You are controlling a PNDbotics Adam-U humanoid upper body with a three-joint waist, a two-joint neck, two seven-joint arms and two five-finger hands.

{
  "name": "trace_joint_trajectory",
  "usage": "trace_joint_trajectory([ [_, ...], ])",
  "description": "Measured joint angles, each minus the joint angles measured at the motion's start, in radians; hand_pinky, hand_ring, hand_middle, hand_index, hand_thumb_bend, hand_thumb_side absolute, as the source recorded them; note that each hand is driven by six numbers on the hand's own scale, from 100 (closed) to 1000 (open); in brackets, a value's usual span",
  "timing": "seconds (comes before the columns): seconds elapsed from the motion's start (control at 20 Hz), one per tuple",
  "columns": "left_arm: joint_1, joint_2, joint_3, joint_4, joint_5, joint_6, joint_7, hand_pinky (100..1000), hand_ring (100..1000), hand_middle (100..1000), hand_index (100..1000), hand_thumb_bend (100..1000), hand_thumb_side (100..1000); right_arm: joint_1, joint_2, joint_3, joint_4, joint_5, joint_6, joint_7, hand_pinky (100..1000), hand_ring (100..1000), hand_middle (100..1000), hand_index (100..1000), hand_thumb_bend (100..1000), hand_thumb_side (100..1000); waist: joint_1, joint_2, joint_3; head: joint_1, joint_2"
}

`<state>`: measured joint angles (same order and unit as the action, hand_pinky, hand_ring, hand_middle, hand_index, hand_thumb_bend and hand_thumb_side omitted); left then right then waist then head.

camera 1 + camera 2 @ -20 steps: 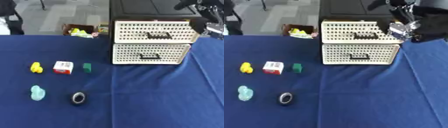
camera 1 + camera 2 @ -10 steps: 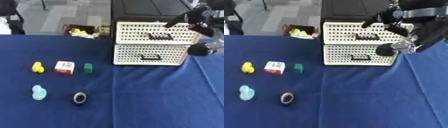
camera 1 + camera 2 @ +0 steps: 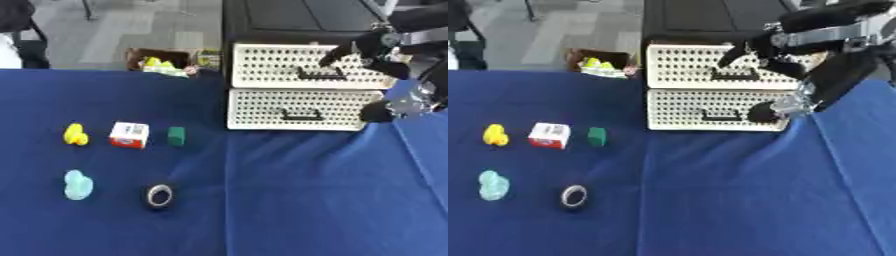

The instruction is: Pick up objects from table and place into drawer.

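At the far left of the blue tablecloth [image 3: 289, 200] sits a small yellow toy [image 3: 75, 134], and nearer than it a pale turquoise lump [image 3: 77, 184], its long side running near to far. Just right of the yellow toy is a small red and white box [image 3: 129, 135], and just beside that a little green block [image 3: 176, 135] standing upright; the three make a row running left to right, each a bit apart from the next. Nearer than the block a black roll of tape [image 3: 158, 195] lies flat with its hole facing up. Off the far edge of the table, left of centre, a brown cardboard box [image 3: 159, 59] holds some yellow-green things I cannot make out. Right of centre, at the far side of the table, stand two white perforated drawers, their long sides running left to right and their fronts facing the near side. Both the upper drawer [image 3: 262, 67] and the lower drawer [image 3: 262, 110] look closed. The right hand [image 3: 759, 47] comes in from the upper right and hangs in front of the upper drawer above its dark handle [image 3: 730, 76], fingers pointing down and left, spread apart and holding nothing. Below it a dark rounded part of the arm [image 3: 765, 112] sits in front of the lower drawer's right end. The left hand is not in sight.
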<state>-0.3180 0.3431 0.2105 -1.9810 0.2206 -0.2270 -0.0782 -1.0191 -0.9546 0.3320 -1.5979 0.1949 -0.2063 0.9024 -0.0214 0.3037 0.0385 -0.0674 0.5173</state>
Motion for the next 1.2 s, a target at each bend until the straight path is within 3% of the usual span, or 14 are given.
trace_joint_trajectory([
  [0.5,0.0,0.0,-0.004,0.0,-0.001,0.003,-0.003,457,456,557,838,100,869,-0.051,0.045,0.038,0.14,0.079,0.009,0.004,283,254,167,955,440,779,-0.002,0.007,0.001,-0.001,-0.001],
  [1.2,0.0,0.0,-0.004,0.0,-0.002,0.003,-0.004,457,458,559,836,100,870,-0.132,0.107,0.029,0.305,0.181,0.016,0.006,266,238,153,909,424,811,-0.002,0.015,0.002,-0.001,-0.005],
])
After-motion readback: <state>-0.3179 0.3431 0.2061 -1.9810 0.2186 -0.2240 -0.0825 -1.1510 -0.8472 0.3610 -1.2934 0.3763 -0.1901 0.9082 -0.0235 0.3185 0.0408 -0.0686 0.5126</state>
